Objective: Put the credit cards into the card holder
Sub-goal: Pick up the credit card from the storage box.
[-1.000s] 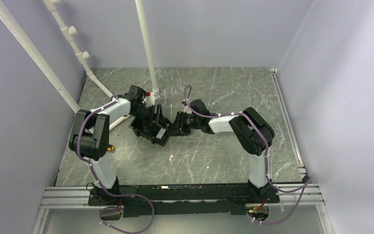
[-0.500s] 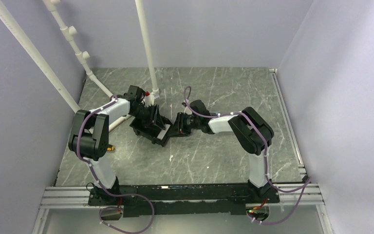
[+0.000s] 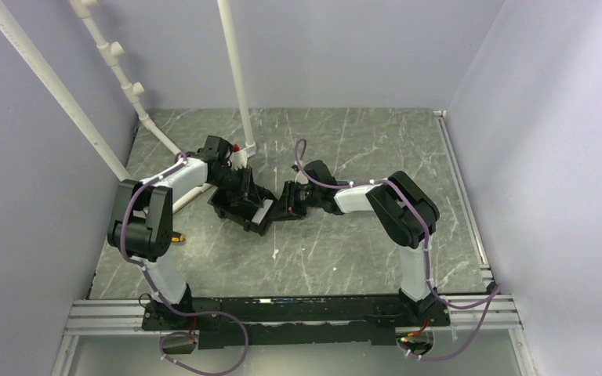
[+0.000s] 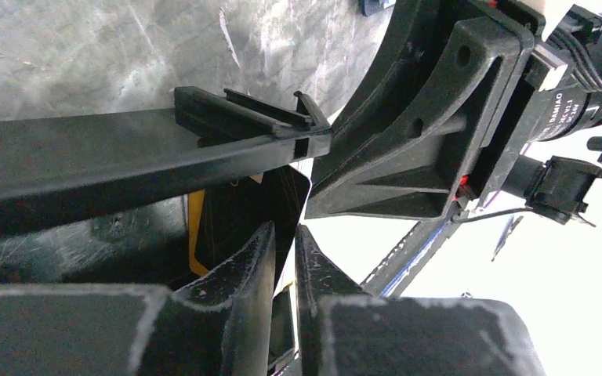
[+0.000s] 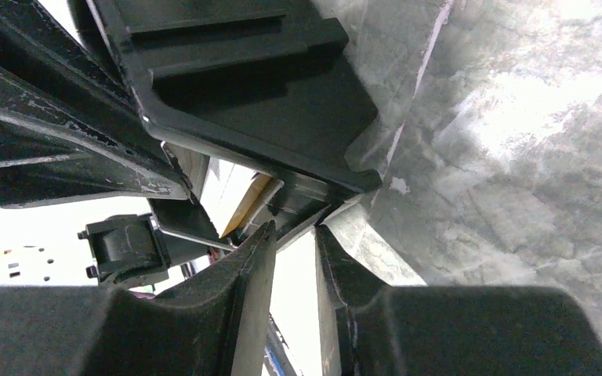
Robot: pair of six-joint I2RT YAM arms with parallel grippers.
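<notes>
Both grippers meet at a black bin (image 3: 231,210) in mid-table. My left gripper (image 3: 252,197) reaches in from the back left. In the left wrist view it (image 4: 284,235) is shut on a thin dark sheet (image 4: 239,204), seemingly the card holder, with the orange-tan card's edge (image 4: 195,235) beside it. My right gripper (image 3: 281,207) comes from the right. In its wrist view its jaws (image 5: 294,235) stand a narrow gap apart with only bright background between them. Just past the tips, the orange-tan card's edge (image 5: 252,200) and a pale strip (image 5: 223,184) show inside the bin (image 5: 243,78).
A whitish patch (image 3: 262,211) shows at the bin's right end, between the grippers. A white post (image 3: 235,78) stands just behind the left arm, and slanted white pipes (image 3: 117,63) run along the left wall. Marbled grey tabletop (image 3: 345,243) lies around.
The left gripper has shifted slightly to the back left. The whitish patch at the bin's right end has become brighter and more exposed. The right arm has barely moved.
</notes>
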